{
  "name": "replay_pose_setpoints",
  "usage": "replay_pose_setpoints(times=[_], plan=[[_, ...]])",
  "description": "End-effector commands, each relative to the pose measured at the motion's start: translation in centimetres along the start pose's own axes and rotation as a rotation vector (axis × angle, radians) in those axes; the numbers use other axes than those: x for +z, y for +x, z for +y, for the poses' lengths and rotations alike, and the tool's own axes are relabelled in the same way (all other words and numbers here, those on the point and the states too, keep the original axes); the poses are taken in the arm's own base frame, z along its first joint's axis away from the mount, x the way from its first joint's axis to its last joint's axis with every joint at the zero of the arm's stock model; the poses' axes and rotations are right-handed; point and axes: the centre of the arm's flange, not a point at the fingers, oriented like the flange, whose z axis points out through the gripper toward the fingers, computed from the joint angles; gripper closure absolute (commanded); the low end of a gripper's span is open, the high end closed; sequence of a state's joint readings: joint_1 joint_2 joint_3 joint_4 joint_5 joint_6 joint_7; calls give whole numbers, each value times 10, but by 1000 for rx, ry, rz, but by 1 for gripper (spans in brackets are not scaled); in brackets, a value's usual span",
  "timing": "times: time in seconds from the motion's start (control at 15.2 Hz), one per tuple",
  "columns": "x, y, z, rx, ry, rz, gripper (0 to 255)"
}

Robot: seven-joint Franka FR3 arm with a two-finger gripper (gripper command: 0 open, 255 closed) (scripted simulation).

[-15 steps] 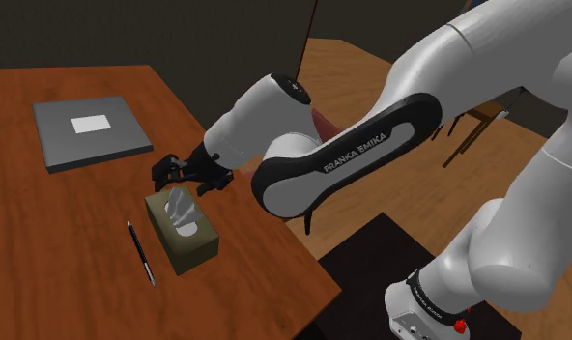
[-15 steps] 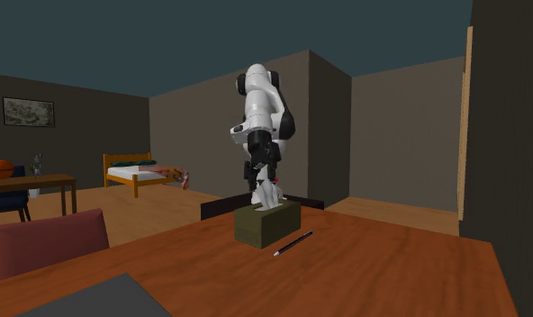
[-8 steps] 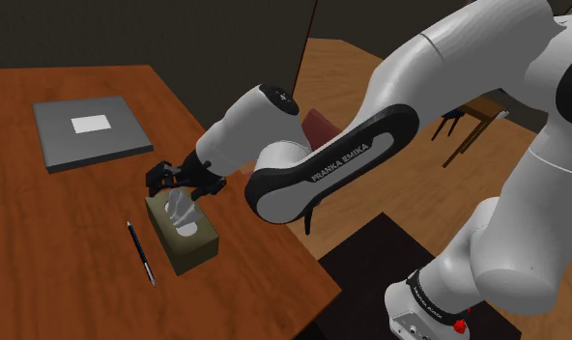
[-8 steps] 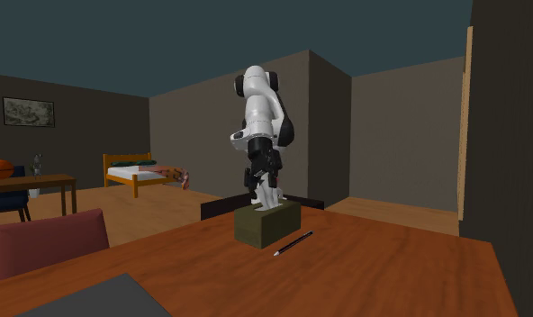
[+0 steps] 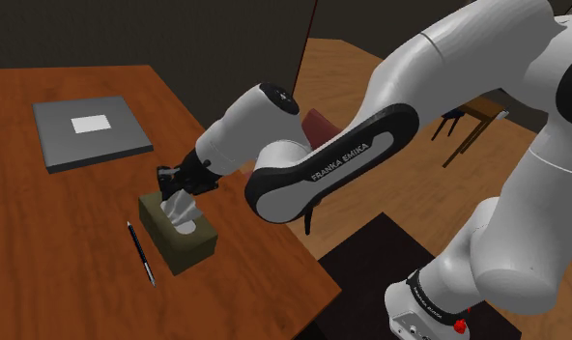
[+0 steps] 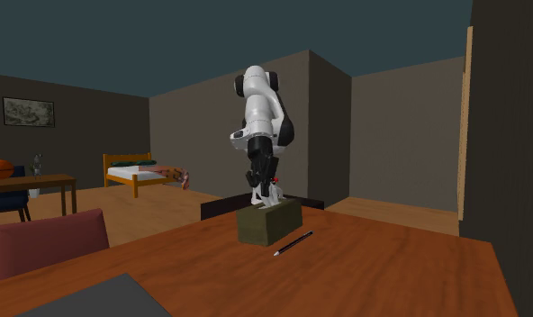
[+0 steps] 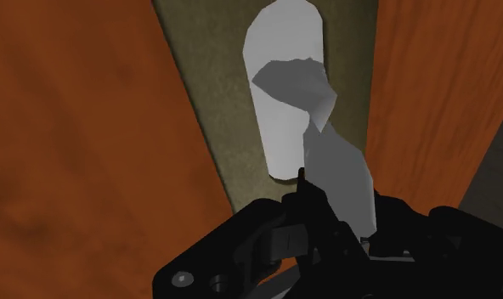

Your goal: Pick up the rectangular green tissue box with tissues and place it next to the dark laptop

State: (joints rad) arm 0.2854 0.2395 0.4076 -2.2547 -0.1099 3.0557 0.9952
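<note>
One olive tissue box (image 5: 189,249), beneath jaws (closed on its tissue (image 5: 183,210))

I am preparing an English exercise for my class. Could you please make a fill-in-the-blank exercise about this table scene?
1. A white ___ sticks up from the olive-green tissue box.
2. On the wooden table, a thin black ___ lies beside the box.
3. The grey laptop lies flat with its lid ___.
4. The gripper is at the box's end nearer the ___.
Missing words: tissue, pen, closed, laptop.
</note>
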Motion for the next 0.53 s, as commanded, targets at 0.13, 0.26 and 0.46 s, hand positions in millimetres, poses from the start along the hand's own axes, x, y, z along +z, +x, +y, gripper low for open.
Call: replay_pose_setpoints(times=[0.13,0.26,0.46], plan=[[1,-2,2,0,-4,-4,255],[1,-2,2,0,-3,-4,255],[-7,2,-4,0,-4,-4,255]])
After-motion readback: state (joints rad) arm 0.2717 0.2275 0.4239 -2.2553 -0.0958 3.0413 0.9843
